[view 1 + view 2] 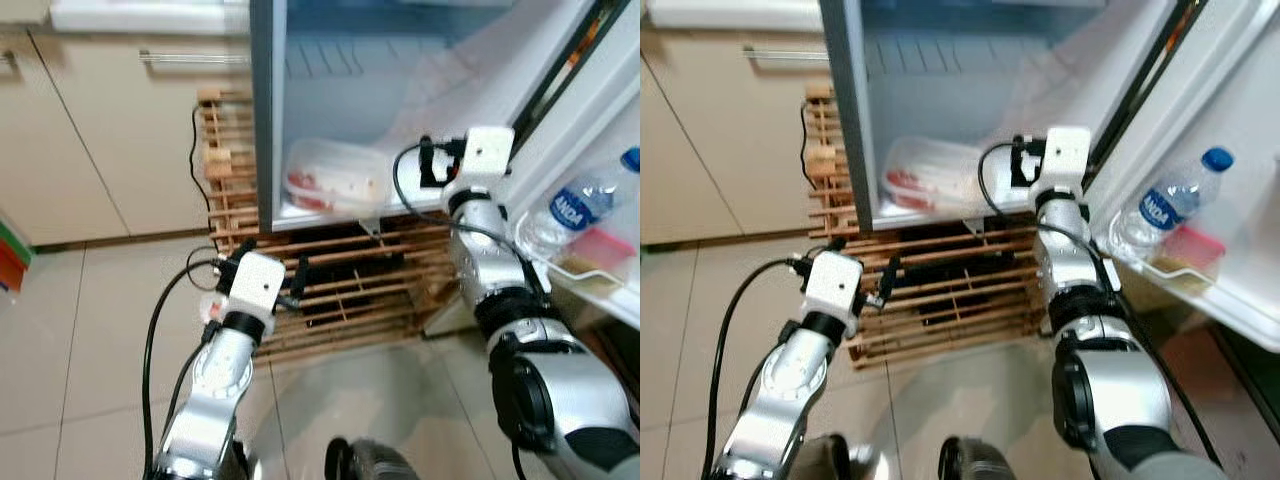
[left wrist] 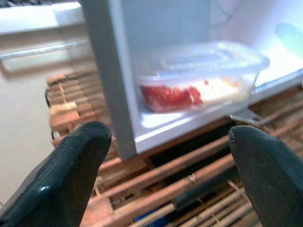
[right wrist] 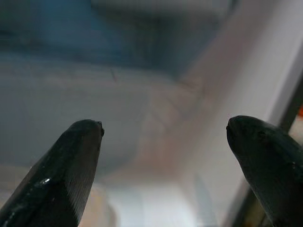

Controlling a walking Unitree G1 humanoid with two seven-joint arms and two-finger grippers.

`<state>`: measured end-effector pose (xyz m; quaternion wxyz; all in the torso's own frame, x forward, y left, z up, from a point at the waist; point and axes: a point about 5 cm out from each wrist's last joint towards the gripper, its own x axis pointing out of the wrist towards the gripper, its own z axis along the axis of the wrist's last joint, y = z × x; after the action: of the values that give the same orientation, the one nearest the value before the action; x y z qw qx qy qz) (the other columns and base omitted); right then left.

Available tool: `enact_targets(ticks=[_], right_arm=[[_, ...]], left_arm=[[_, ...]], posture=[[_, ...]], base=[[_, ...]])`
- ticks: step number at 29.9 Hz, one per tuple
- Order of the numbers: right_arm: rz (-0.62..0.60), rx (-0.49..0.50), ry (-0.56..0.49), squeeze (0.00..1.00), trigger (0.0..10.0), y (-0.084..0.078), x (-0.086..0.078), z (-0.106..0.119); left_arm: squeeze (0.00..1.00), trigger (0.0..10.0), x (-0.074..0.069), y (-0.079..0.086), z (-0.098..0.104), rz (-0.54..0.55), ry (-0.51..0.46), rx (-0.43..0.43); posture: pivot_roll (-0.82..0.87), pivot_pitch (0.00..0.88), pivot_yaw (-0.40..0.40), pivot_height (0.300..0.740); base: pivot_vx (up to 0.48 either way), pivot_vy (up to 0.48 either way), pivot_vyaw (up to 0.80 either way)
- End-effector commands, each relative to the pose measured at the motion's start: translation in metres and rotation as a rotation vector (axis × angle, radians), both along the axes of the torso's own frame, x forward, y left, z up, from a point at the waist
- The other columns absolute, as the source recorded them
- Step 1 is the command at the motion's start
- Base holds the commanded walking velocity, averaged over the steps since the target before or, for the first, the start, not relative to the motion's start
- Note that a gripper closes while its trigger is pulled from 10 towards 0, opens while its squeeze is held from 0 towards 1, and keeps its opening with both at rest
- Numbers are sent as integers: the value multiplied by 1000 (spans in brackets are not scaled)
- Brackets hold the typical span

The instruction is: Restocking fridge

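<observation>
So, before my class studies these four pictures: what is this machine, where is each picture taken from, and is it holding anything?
It is a humanoid robot with two silver arms facing a small open fridge. The two wide pictures come from cameras in its head, looking down. The other two come from a camera on each wrist, looking along two black fingers. The left gripper is open and empty, low before a wooden rack. The right gripper is open and empty at the fridge's mouth. Inside lies a clear lidded food container; a water bottle stands in the door shelf.

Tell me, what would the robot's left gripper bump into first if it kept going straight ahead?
Probably the fridge's bottom edge or the clear food container just above it; the open left gripper points there, though depth is hard to judge.
</observation>
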<state>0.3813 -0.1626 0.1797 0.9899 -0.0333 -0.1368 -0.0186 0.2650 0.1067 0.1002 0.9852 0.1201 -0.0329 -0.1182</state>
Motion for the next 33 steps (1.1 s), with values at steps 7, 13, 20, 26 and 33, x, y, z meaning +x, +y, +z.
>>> enact_targets(ticks=[7, 13, 20, 26, 33], right_arm=[[47, -62, 111, 0, 10000, -36, -63, -47], [48, -93, 185, 0, 10000, -47, -118, -72], [63, -88, 294, 0, 10000, -51, -148, -96], [62, -42, 321, 0, 10000, -47, -134, -96], [64, 168, 549, 0, 10000, -37, -95, -136]], left_arm=[[0, 10000, -13, 31, -6, 114, 73, -86], [0, 10000, -10, 37, 6, 124, 63, -91], [0, 10000, -31, 28, -6, 51, 103, -94], [0, 10000, -10, 27, 3, 63, 73, -102], [0, 10000, 31, 48, -23, 165, 241, -157]], posture=[[52, 17, -143, 740], [55, 16, -131, 740], [37, 19, -121, 740], [32, 9, -119, 740], [10, 0, -90, 740]], base=[[0, 0, 0], [0, 0, 0], [0, 0, 0], [0, 0, 0], [0, 0, 0]])
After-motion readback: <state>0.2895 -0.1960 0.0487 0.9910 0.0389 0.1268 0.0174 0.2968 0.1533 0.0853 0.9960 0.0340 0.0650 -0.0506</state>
